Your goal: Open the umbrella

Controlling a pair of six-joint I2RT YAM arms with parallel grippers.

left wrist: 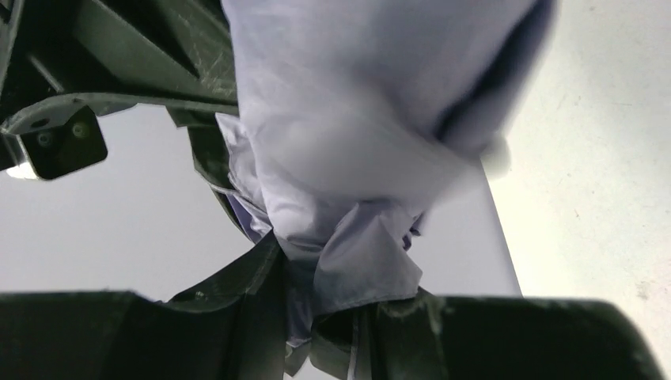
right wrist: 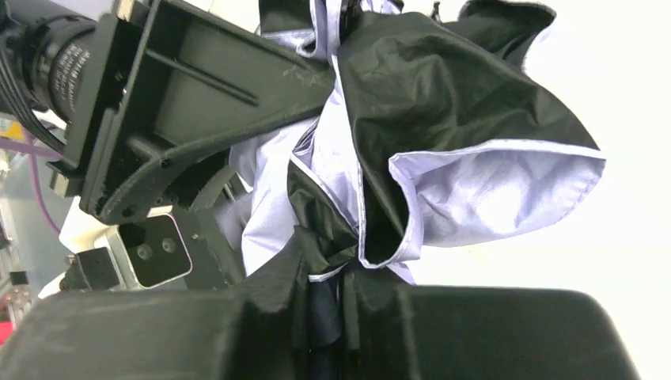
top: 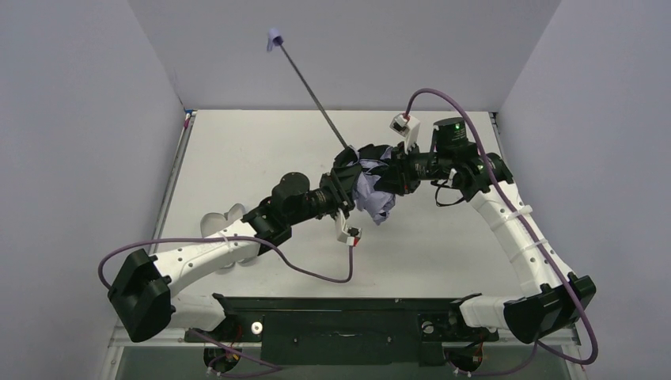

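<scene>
The umbrella's folded canopy is a bunch of pale lavender fabric with black lining, held above the table's middle. Its thin shaft runs up to the far left and ends in the small lavender handle. My left gripper is shut on the canopy from the left; lavender fabric fills its view and is pinched between the fingers. My right gripper is shut on the canopy from the right; black and lavender folds bulge out above its fingers, and the left gripper's body is close on the left.
A whitish flat pouch lies on the table beside the left arm. Grey walls enclose the table on the left, far and right sides. A purple cable loops over the table below the left wrist.
</scene>
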